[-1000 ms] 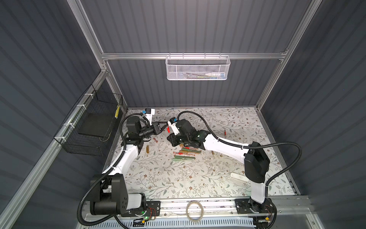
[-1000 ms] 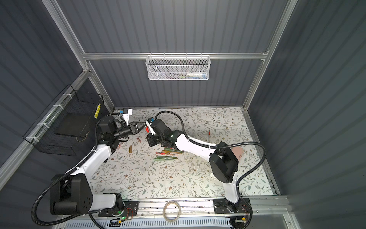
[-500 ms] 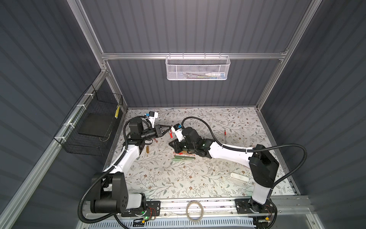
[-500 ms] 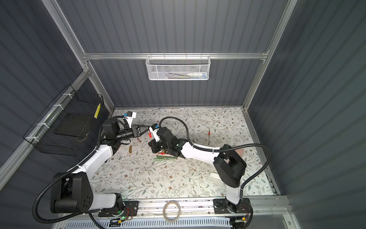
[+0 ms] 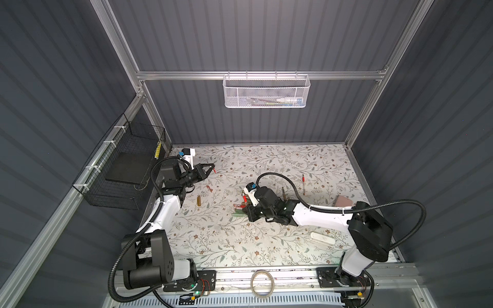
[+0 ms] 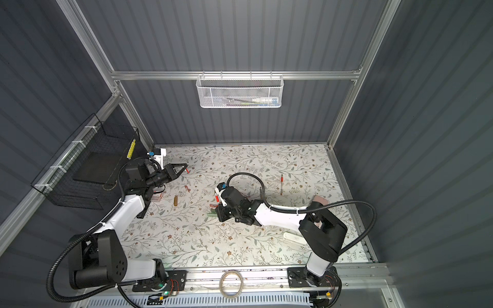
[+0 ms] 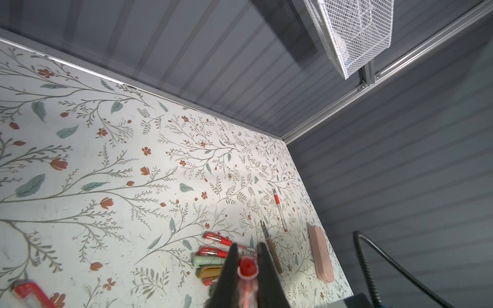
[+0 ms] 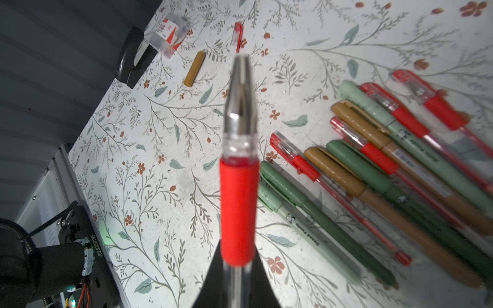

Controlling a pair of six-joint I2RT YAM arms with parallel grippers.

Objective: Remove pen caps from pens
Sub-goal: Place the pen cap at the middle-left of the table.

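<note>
Right wrist, red pen [image 8: 238, 202], inside right gripper [image 8: 238, 257]

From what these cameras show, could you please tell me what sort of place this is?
Probably a lab robot cell: grey panel walls on an aluminium frame enclose a floral tabletop, a left arm and right arm stand on its front rail, and a white mesh basket hangs from the frame.

Dark grey ribbed walls [image 5: 240, 40] enclose a floral tabletop [image 5: 266, 165]; a white mesh basket [image 5: 266, 90] hangs behind.
</note>
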